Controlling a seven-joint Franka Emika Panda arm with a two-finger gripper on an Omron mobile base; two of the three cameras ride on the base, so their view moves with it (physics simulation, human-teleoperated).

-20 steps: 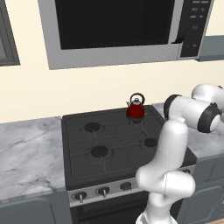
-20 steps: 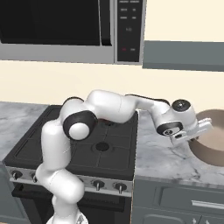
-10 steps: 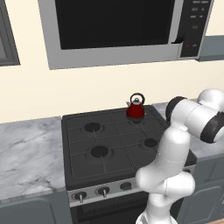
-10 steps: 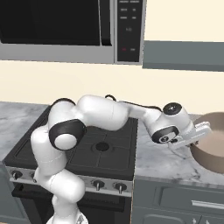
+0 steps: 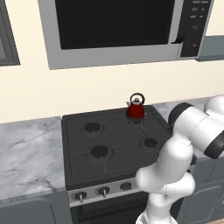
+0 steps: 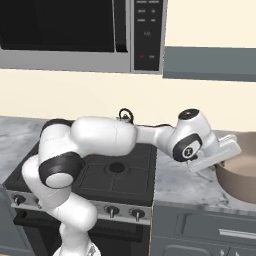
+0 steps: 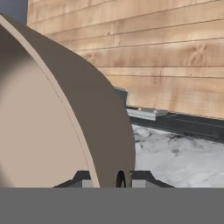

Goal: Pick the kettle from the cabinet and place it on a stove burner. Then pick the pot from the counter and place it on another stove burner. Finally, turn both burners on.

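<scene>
The red kettle (image 5: 135, 108) stands on the stove's back right burner; its black handle (image 6: 125, 114) peeks over my arm. The wide beige pot (image 6: 242, 175) sits on the marble counter (image 6: 180, 185) right of the stove (image 5: 109, 144). My gripper (image 6: 227, 152) reaches to the pot's near rim. In the hand view the pot's wall (image 7: 65, 131) runs down between the two finger tips, and the gripper (image 7: 111, 179) is shut on that rim. Three black burners (image 5: 99, 151) are bare. The grey cabinet slab (image 6: 210, 62) hangs above the pot.
A silver-framed microwave (image 5: 118, 26) hangs over the stove. Silver knobs (image 5: 103, 191) line the cooktop's front. Marble counter (image 5: 26, 153) also extends left of the stove. A wooden panelled wall (image 7: 166, 57) stands beyond the pot in the hand view.
The arm's elbow has swung and the hand has turned a little, still gripping the pot's rim. The pot has shifted toward the counter's front edge; the kettle has hardly shifted.
</scene>
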